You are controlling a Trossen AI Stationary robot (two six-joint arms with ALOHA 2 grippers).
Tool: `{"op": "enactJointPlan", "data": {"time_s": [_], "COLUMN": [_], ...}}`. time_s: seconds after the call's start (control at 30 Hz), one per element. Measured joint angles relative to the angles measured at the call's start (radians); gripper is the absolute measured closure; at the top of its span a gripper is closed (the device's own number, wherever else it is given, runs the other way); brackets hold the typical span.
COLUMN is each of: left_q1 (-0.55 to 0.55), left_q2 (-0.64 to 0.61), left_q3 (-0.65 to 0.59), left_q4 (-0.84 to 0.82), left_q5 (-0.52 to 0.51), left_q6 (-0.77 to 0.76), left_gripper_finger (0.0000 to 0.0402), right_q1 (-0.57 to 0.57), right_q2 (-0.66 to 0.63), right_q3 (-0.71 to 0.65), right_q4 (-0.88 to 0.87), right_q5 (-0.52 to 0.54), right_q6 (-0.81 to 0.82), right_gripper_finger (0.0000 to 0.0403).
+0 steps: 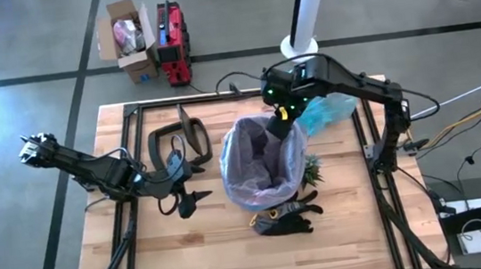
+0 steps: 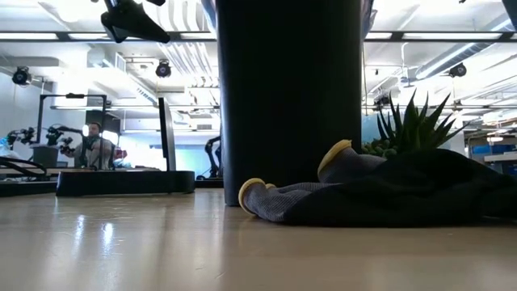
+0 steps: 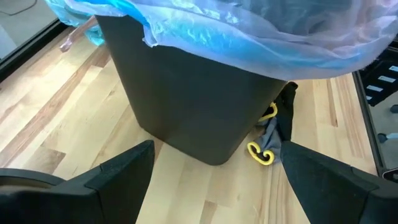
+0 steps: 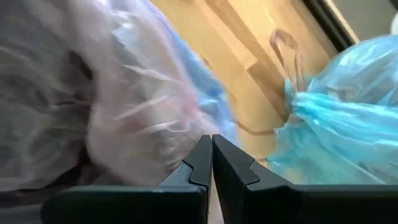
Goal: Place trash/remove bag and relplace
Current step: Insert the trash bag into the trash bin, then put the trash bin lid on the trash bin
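A black bin stands upright at mid-table, lined with thin translucent plastic, pinkish with a blue edge folded over the rim. A gathered teal-blue bag lies on the table by the bin's far right side, also seen in the right wrist view. No loose trash is in view. My right gripper hangs shut and empty above the bin's far rim, pointing steeply down. My left gripper waits open to the bin's left, aimed at its wall.
A black-and-yellow glove lies against the bin's near side, a green plant tuft at the bin's right. A black stand sits far left of the bin. Black rails frame the table. Bare wood lies toward the near edge.
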Motion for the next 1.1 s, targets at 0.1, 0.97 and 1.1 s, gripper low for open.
{"op": "enactJointPlan", "data": {"time_s": [0.1, 0.97, 1.1], "left_q1": [0.0, 0.09, 0.158], "left_q2": [0.0, -0.051, -0.037], "left_q3": [0.0, -0.003, -0.019], "left_q4": [-0.001, -0.402, -0.399], "left_q5": [0.0, -0.08, -0.236], "left_q6": [-0.007, -0.397, -0.567], "left_gripper_finger": [0.0068, 0.0088, 0.0092], "right_q1": [0.0, 0.35, 0.45], "right_q2": [-0.001, -0.52, -0.538], "right_q3": [-0.019, -0.453, -0.526], "right_q4": [0.002, 0.221, 0.269], "right_q5": [0.011, 0.179, 0.281], "right_q6": [0.0, 0.121, 0.177], "right_gripper_finger": [0.0403, 0.0403, 0.0403]}}
